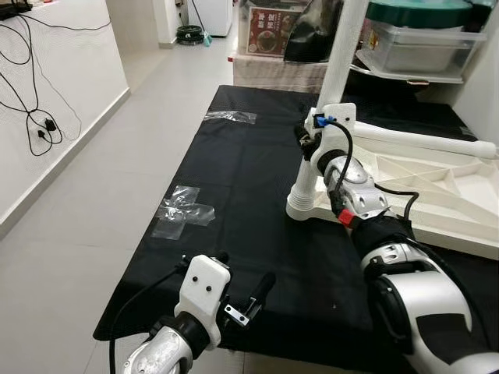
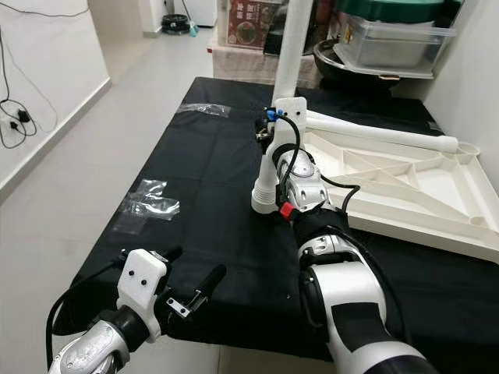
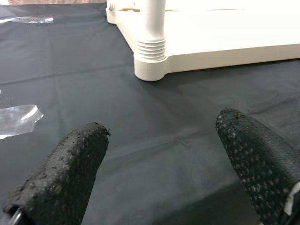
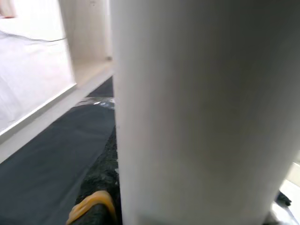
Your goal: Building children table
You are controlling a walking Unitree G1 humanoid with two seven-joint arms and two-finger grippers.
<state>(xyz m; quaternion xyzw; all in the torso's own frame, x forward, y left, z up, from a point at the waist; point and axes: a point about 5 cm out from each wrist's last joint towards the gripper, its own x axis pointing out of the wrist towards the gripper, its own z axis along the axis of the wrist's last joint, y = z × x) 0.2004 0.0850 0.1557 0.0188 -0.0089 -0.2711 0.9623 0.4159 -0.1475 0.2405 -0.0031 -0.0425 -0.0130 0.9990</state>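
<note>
A white children's table top (image 1: 456, 204) lies upside down on a black cloth (image 1: 242, 179). A long white leg (image 1: 302, 187) stands in its near left corner socket. My right gripper (image 1: 308, 144) is shut on this leg (image 4: 197, 112) low down. Another leg lies across the table top. My left gripper (image 1: 243, 274) hovers open and holding nothing over the cloth's near edge. The left wrist view looks between its fingers (image 3: 61, 173) toward the standing leg's ribbed base (image 3: 151, 49).
Strips of clear tape lie on the cloth's left side. Storage bins (image 1: 417, 43) and boxes (image 1: 269, 31) stand behind the table. Cables (image 1: 35, 117) hang on the left wall, with tiled floor (image 1: 101, 195) beside the cloth.
</note>
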